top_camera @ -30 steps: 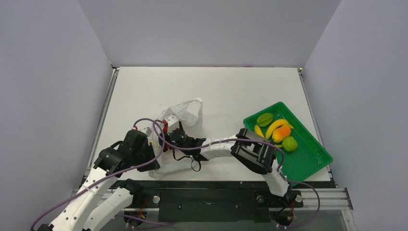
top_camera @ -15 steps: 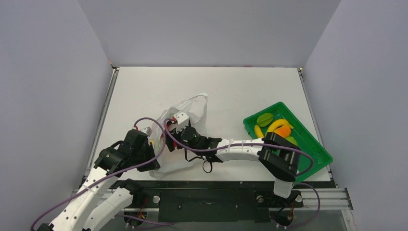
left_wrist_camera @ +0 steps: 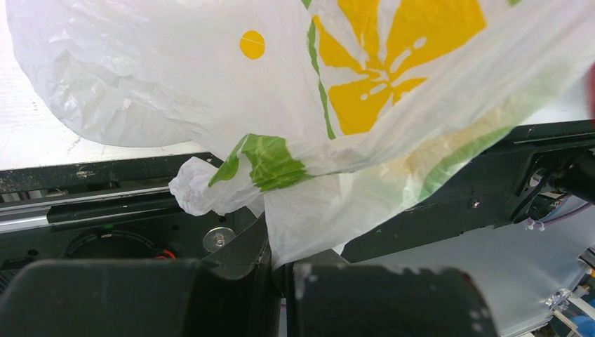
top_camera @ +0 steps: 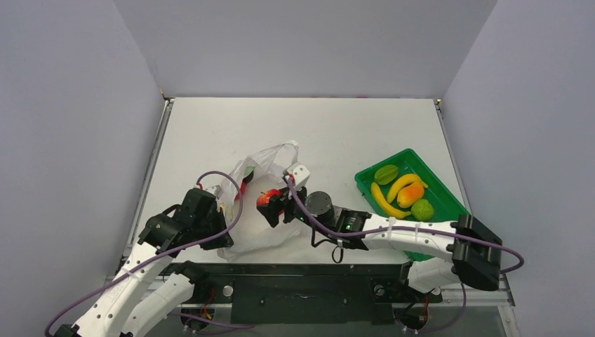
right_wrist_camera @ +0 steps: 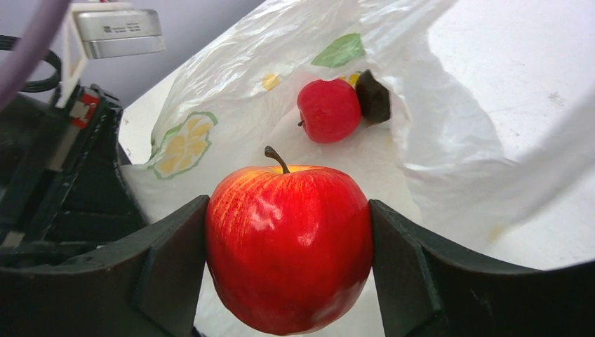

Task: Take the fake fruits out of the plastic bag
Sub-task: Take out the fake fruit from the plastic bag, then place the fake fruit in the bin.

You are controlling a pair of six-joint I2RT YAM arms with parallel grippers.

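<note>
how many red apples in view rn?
2. One apple is gripped by the right pincer at the bag opening; the second apple lies inside the bag beside a dark piece. More may be hidden under the plastic.

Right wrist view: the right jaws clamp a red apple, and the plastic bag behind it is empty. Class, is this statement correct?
No. The right jaws do clamp the red apple, but the plastic bag is not empty: the right wrist view shows a second red apple and a dark purple piece lying in it.
</note>
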